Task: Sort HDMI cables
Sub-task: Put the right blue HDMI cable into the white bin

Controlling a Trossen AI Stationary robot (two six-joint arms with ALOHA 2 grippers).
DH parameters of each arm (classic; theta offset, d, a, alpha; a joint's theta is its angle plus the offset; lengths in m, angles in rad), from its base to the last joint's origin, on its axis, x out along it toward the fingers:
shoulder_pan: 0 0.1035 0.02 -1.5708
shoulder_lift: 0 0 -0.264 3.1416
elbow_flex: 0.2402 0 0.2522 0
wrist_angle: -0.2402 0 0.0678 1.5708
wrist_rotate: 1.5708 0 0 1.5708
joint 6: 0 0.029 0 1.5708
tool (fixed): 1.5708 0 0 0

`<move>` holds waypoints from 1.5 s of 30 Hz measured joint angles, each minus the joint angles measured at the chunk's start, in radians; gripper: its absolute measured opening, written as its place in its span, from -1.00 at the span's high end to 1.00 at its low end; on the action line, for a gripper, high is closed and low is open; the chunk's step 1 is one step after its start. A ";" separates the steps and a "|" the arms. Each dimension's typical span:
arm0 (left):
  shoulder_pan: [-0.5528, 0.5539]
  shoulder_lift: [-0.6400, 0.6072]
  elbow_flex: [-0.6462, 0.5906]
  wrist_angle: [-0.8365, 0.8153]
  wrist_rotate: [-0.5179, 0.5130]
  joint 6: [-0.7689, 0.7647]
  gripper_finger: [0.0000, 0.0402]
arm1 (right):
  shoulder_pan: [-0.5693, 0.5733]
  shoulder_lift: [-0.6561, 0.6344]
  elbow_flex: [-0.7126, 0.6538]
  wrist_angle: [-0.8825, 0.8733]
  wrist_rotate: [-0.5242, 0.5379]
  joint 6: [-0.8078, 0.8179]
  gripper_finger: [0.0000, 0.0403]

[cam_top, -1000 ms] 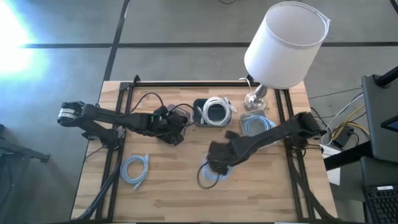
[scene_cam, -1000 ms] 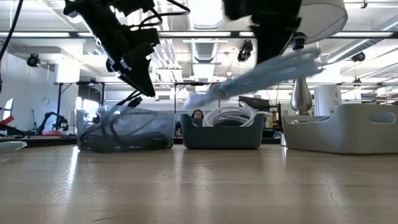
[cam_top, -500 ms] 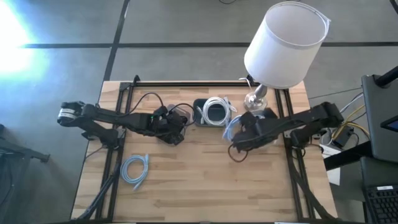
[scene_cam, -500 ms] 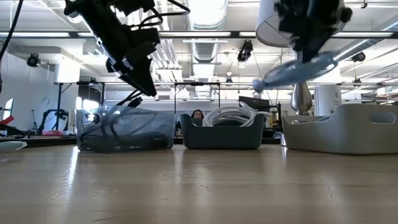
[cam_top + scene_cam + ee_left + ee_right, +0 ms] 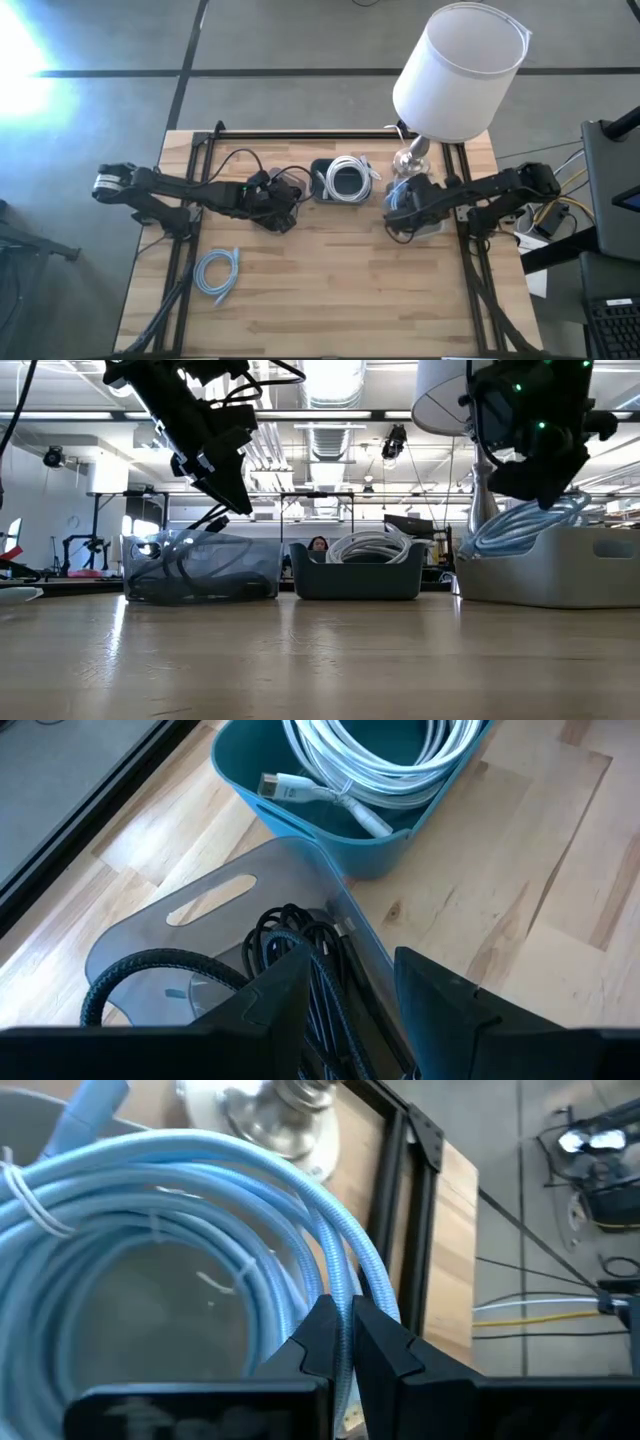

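Pale wooden plank table (image 5: 300,290): matt, visible grain. Light-blue coiled cable (image 5: 200,1190): braided, slight sheen. White coiled cable (image 5: 370,750): smooth glossy plastic. Teal plastic bin (image 5: 330,825): matt. Translucent grey plastic bin (image 5: 200,915): smooth. Chrome metal lamp base (image 5: 285,1105): polished.

This is a big open lab or workshop hall, not anyone's home. Past the wooden table (image 5: 320,660), long ceiling lights (image 5: 330,415) run in rows under exposed ducts and pipes. A tripod stand (image 5: 95,530) is parked off to one side, and a person (image 5: 319,544) sits at a far desk behind the bins. From above, the table sits on a bare grey concrete floor (image 5: 300,35), loose wires (image 5: 555,205) trail beside it, and a keyboard (image 5: 612,330) lies at the edge. The table lamp (image 5: 455,75) looks oddly homely here.
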 joint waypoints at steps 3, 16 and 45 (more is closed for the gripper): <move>0.000 0.000 0.000 0.000 0.000 0.000 0.25 | -0.001 0.000 -0.019 -0.001 0.000 -0.007 0.92; 0.000 0.000 0.000 0.000 0.000 0.000 0.25 | -0.001 -0.096 0.070 -0.006 0.000 -0.247 0.92; 0.001 0.000 -0.037 0.048 0.000 -0.015 0.25 | -0.002 -0.035 -0.042 0.048 -0.001 -0.264 0.87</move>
